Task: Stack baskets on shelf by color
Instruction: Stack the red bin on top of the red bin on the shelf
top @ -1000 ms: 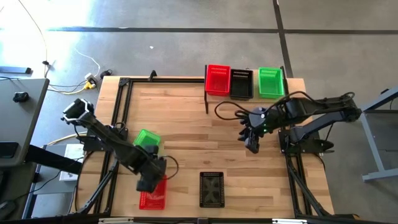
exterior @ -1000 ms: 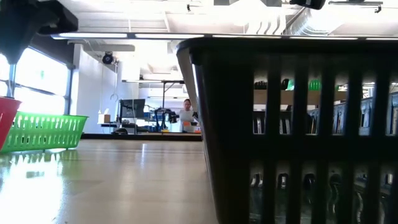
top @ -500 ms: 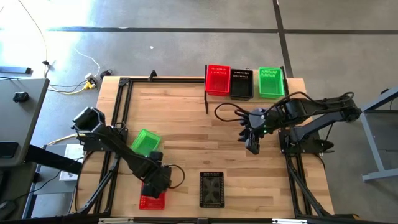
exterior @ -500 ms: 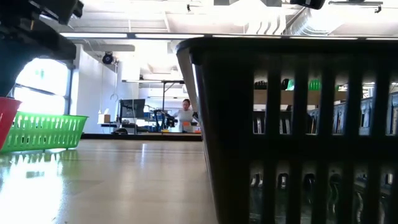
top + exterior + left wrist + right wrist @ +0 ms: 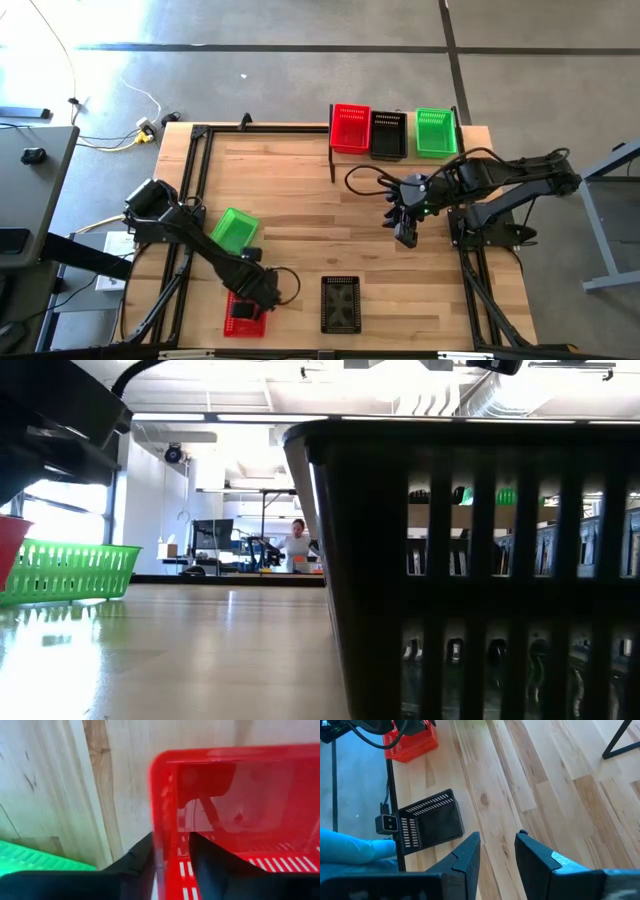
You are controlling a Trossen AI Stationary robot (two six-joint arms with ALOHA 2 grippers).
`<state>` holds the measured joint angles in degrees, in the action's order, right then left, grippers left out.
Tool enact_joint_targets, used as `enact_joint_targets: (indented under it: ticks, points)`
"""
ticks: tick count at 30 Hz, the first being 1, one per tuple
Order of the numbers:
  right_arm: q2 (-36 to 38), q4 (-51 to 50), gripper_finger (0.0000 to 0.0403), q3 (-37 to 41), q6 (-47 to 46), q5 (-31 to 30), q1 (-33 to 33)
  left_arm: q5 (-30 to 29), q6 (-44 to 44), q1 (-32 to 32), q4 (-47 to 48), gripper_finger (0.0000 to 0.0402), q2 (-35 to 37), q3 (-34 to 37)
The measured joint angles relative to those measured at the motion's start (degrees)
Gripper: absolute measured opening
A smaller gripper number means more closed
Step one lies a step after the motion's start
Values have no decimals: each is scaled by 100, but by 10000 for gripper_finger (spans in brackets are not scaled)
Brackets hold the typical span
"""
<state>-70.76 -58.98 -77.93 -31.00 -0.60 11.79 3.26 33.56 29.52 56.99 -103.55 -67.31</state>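
Wood tabletop: my left gripper straddles the red basket wall beside the green basket; right gripper spread.

No text, label, brand, number or sign can be read in any view; the green lit shapes behind the slots of the black basket in the low view are too small and blurred to make out.
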Motion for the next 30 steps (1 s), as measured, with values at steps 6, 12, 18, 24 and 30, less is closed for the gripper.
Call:
enact_joint_targets:
  ticks: [6, 12, 18, 24, 30]
  points:
    - [2, 24, 108, 0, -24, 0, 7, 165, 438, -143, 2, 13, 33, -2]
    - [2, 83, 108, 0, -48, -3, 178, 267, 675, -319, 9, 10, 37, -100]
    - [-2, 339, 108, 0, -48, -76, 448, 505, 677, -437, 128, 4, 37, -470]
    - [-7, 594, 108, 0, 175, -234, 775, 508, 668, -522, 715, 2, 37, -990]
    - [-9, 889, 108, 0, 436, -236, 1024, 509, 589, -716, 1538, 1, 37, -1614]
